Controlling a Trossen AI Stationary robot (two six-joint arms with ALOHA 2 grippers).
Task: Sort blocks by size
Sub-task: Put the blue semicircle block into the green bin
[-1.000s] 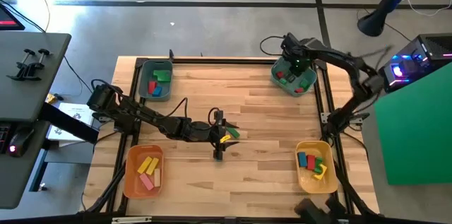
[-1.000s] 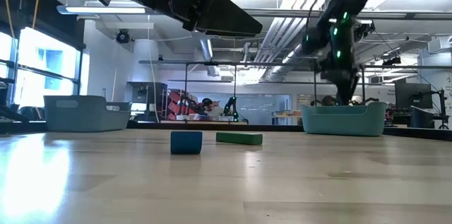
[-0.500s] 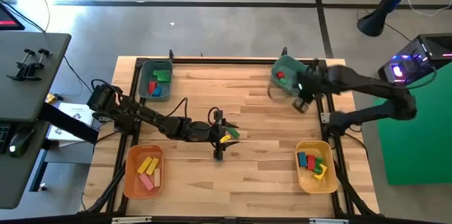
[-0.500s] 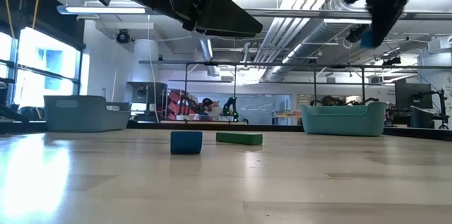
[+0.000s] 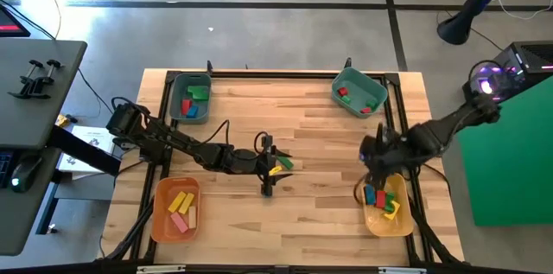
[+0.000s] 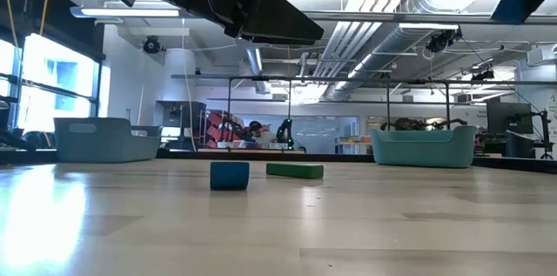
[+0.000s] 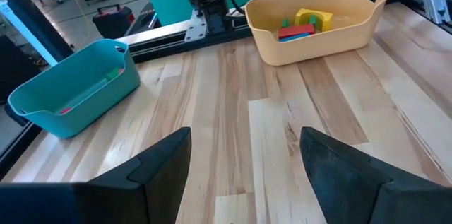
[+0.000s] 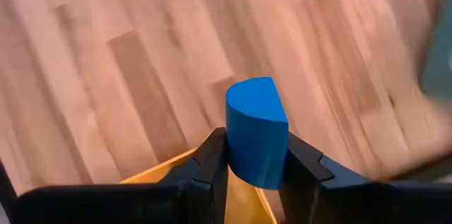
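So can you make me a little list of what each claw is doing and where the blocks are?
left claw: open, hovering mid-table over loose blocks
right claw: shut on a blue block, above the yellow bin
loose blocks: blue one, green one
orange bin: yellow and pink blocks
grey bin: green, red, blue blocks
teal bin: red and green blocks

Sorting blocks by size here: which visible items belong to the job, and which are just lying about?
Job:
- blue block clamped in right gripper
- blue block and green block on table, below open left gripper
- four bins holding blocks, e.g. yellow bin

Lying about:
- clamps on side desk
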